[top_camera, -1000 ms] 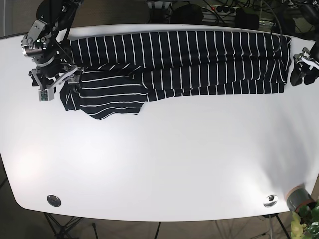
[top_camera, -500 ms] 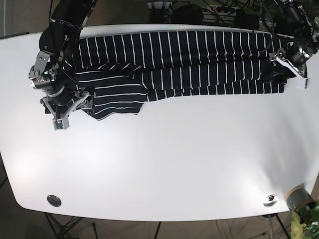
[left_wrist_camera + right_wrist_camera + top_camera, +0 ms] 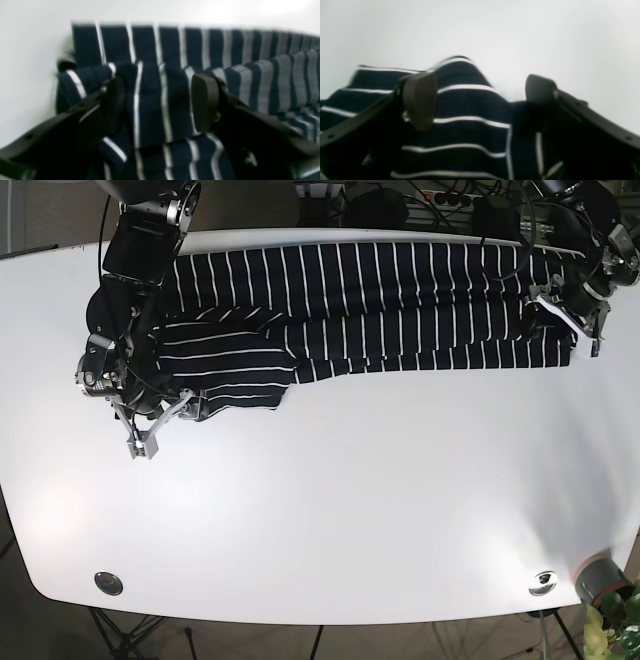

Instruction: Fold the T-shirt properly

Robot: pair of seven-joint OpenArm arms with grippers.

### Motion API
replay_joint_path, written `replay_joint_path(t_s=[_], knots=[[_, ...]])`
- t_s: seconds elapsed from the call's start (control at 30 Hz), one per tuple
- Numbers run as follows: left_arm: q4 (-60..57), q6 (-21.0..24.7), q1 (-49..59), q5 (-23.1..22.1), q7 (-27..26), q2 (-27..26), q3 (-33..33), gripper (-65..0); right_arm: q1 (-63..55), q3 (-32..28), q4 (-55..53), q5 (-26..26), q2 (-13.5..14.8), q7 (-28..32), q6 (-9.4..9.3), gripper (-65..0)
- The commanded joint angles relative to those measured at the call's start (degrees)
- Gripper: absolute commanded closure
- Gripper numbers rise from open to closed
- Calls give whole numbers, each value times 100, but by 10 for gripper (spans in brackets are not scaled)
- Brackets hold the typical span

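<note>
Table: while it is taking up most of the base view, the white table [image 3: 330, 510] is carrying nothing on its near half; everything is happening along the far edge.

T-shirt: the striped T-shirt [image 3: 400, 305] is lying as a long band across the far side of the table, already folded lengthwise, judging by the layered edges.

Sleeve: the sleeve [image 3: 225, 370] is spilling out of the band toward the near side at the base view's left end.

Progress: the task is looking roughly midway; the lengthwise fold is appearing done, while tucking in the sleeve and folding the band crosswise are still waiting.

Right arm: it is reaching down over the sleeve end, with the wrist tilted toward the table.

Right gripper: the right gripper [image 3: 480, 100] is standing spread, its pads straddling a raised hump of striped cloth at the sleeve's edge, not pinching it yet.

Left arm: it is bending in from the far corner over the band's other end.

Left gripper: the left gripper [image 3: 157, 102] is only partly open, with a bunched fold of cloth sitting between its pads; whether the pads are touching the fabric is too blurred to tell.
</note>
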Motion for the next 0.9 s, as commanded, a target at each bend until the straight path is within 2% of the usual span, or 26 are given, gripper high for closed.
replay_joint_path(t_s=[0.0, 0.13, 0.23, 0.33, 0.47, 0.57, 0.67, 0.87], knots=[[-147, -6, -203, 223, -270, -121, -33, -378, 190, 6, -94, 79, 62, 229, 27, -525], [-498, -6, -238, 619, -684, -121, -25, -378, 207, -21, -279, 79, 53, 378, 27, -523], [-560, -6, -220, 636, -833, -130, -25, -378, 190, -197, -288, 79, 53, 413, 27, -490], [-569, -6, -229, 654, -824, -130, -25, -378, 190, -267, -305, 79, 44, 431, 27, -384], [-569, -6, -238, 645, -824, -130, -25, -378, 198, -267, -288, 123, 35, 431, 27, -162], [-569, -6, -255, 654, -824, -130, -25, -378, 216, -267, -270, 132, 27, 431, 27, -19], [-569, -6, -255, 663, -824, -130, -16, -378, 190, -241, -147, 132, 27, 431, 27, -35], [-577, -6, -264, 663, -824, -130, -16, -378, -215, -241, 961, 132, 27, 387, 27, -33]])
